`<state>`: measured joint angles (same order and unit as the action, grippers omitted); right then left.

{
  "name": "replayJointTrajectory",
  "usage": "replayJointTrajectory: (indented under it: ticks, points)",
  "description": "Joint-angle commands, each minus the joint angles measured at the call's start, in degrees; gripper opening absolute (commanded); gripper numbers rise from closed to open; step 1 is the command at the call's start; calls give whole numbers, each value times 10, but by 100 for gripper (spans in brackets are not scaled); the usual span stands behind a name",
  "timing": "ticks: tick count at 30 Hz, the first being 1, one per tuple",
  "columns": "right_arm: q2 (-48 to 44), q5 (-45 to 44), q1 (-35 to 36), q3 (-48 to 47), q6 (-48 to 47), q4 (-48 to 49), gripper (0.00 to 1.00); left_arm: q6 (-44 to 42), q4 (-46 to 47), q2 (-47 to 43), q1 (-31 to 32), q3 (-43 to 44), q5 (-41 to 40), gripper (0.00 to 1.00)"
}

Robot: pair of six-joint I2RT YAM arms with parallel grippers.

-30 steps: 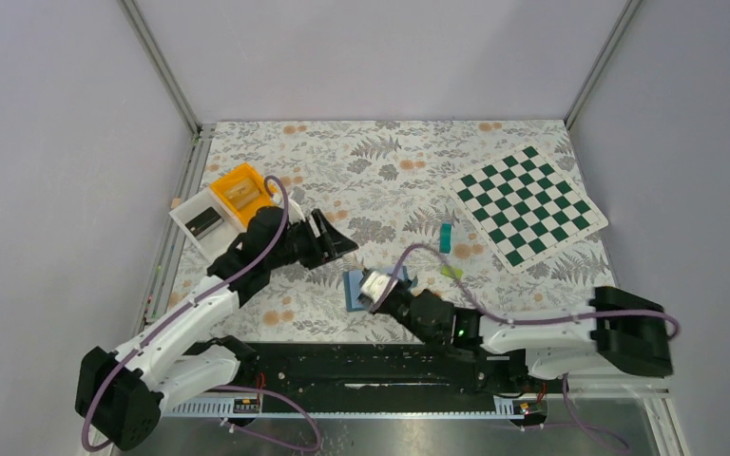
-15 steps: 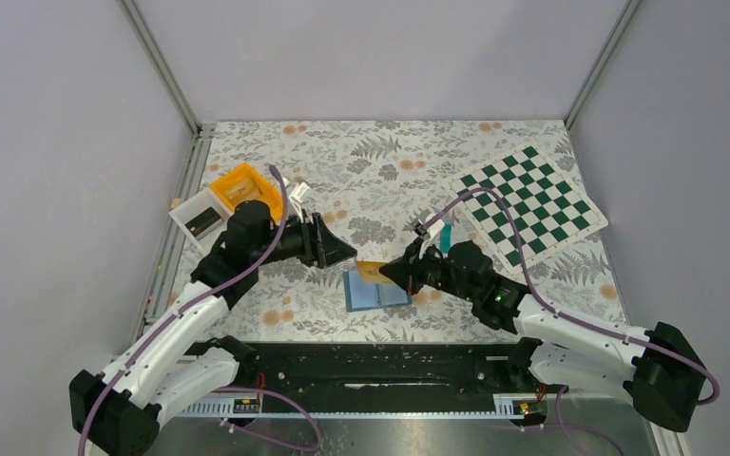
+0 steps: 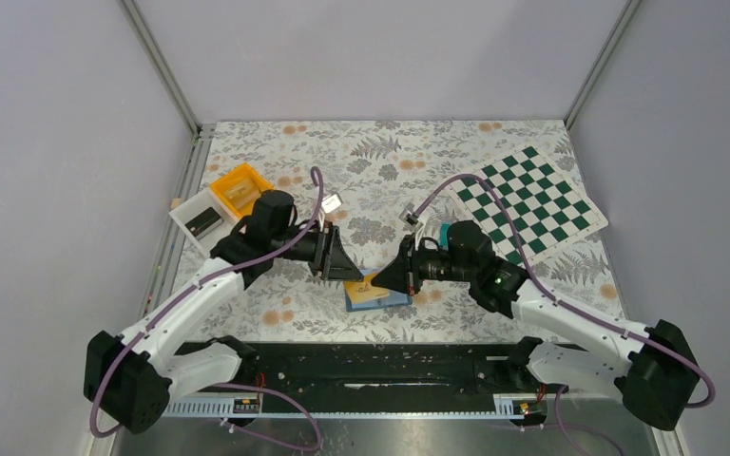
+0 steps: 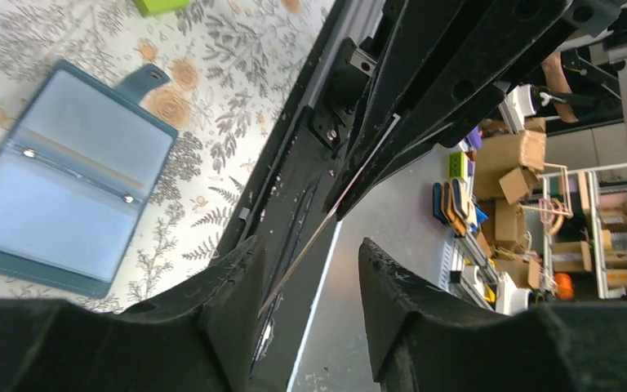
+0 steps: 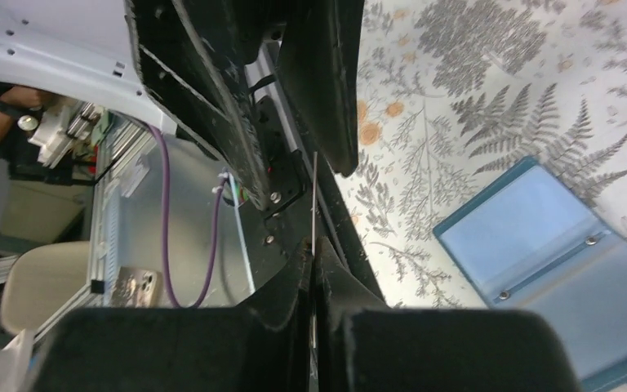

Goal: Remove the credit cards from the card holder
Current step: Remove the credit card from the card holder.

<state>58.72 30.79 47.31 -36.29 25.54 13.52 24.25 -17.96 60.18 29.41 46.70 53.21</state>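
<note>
"Between the fingers of the left claw (image 4: 309, 253), what is that thin slanted line?"

"That is the orange-tan card (image 3: 371, 287), seen edge-on. The right claw (image 5: 313, 249) has its fingers pressed together on one end of it and holds it out into the gap of the left claw."

"Does the left claw grip it as well?"

"Its fingers stand apart, one on each side of the card. The card runs close along one finger, but whether they touch cannot be told."

"Where is the card holder (image 4: 65, 192)?"

"Below both claws, lying open and flat on the table (image 3: 380, 171), with its clear inner pockets facing up and its strap tab sticking out at one edge. Neither claw touches it, and the held card hangs above it."

"Any other things nearby?"

"A lime-green block (image 4: 159, 5) lies on the table beyond the holder from the left claw, with only a corner in view. A teal block (image 3: 446, 231) shows just behind the right claw's wrist, partly hidden."

"And farther off?"

"An orange bin (image 3: 242, 187) and a white bin (image 3: 198, 218) sit side by side well behind the left claw. A checkerboard mat (image 3: 530, 202) lies well behind the right claw."
</note>
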Motion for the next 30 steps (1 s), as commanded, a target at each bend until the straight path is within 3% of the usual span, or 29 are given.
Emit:
replayJointTrajectory:
  ticks: [1,5,6,12,17,22,25,30]
  points:
    - [26,56,-9,-32,26,3,1,-26,-6,23,20,25,52,42]
    - [39,56,-13,-34,45,17,1,-29,-14,39,27,33,54,5]
    - [40,53,-15,-34,49,19,1,-25,-13,40,27,34,49,0]
    - [39,43,-30,-40,77,26,5,55,75,52,26,15,63,0]
    - [32,34,-43,-34,85,26,17,126,164,58,24,-14,66,0]
    - [-1,-62,-60,-1,131,30,76,203,239,40,11,-49,15,0]
    - [-29,-114,-60,40,182,81,78,270,291,25,6,-74,-56,0]
    - [-17,-126,-60,89,284,215,75,425,465,1,6,-160,-184,0]
